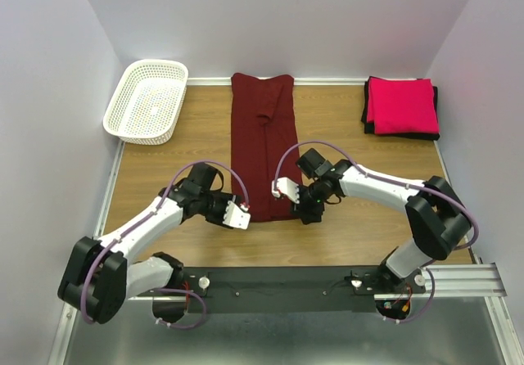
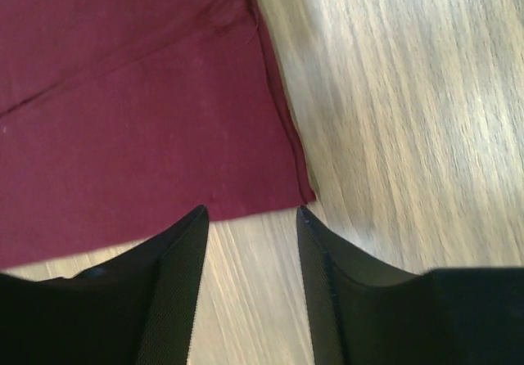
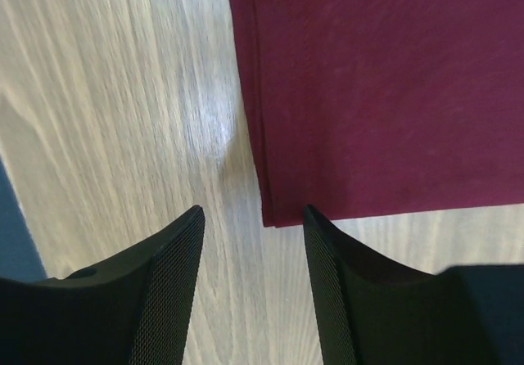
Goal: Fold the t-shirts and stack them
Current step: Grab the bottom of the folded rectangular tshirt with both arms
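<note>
A wooden table (image 1: 344, 136) was seen from above, enclosed by pale walls, with both arms reaching forward across it from the near edge. The dark maroon t-shirt (image 1: 260, 144) was laid flat down the middle of the table as a long narrow strip. Its sides were folded inward, its far end lay against the back edge and its near hem was turned toward the arms. At the far right corner a bright pink-red t-shirt (image 1: 401, 105) was found folded into a rectangle. It was stacked on a black t-shirt (image 1: 367, 121), of which only a border was shown at the left and near sides. At the far left corner a white mesh basket (image 1: 117, 103) was set, well apart from all the cloth.

The left tool (image 2: 252, 211) was held at the near left corner of the maroon strip. Its fingers were spread, with bare wood shown in the gap and nothing pinched. The right tool (image 3: 252, 209) was placed likewise at the near right corner, with its fingers also spread and nothing caught between them. That corner of the hem was seen just beyond the gap between the tips. Whether any fingertip was touching the cloth could not be told.
</note>
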{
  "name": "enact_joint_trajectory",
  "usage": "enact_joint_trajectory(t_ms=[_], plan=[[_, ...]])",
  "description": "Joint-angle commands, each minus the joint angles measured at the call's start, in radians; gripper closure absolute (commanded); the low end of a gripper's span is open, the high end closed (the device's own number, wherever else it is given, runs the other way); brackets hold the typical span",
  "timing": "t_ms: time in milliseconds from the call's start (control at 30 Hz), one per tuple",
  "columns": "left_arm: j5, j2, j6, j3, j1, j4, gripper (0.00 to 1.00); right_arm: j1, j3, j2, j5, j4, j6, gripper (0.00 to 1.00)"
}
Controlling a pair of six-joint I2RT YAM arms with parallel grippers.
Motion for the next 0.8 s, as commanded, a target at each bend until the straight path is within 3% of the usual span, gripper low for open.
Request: enact_joint_trajectory(t_ms=[0, 300, 500, 600, 700, 767], plan=[[-0.051, 0.043, -0.002, -0.004, -0.058, 0.055, 0.47, 0.007, -0.034, 0.022, 0.036, 0.064, -0.041, 0.43], [-0.130, 0.149, -0.034, -0.005, -0.136, 0.096, 0.46, 0.010, -0.060, 0.048, 0.030, 0.093, -0.053, 0.45], [-0.170, 0.202, -0.047, 0.009, -0.143, 0.106, 0.47, 0.009, -0.076, 0.080, 0.051, 0.113, -0.062, 0.53], [-0.182, 0.230, -0.042, 0.024, -0.144, 0.093, 0.53, 0.009, -0.086, 0.088, 0.062, 0.121, -0.056, 0.60], [-0.193, 0.250, -0.039, 0.033, -0.146, 0.083, 0.72, 0.009, -0.090, 0.096, 0.076, 0.125, -0.046, 0.69], [-0.194, 0.249, -0.040, 0.039, -0.146, 0.076, 0.81, 0.009, -0.086, 0.094, 0.084, 0.124, -0.021, 0.82]])
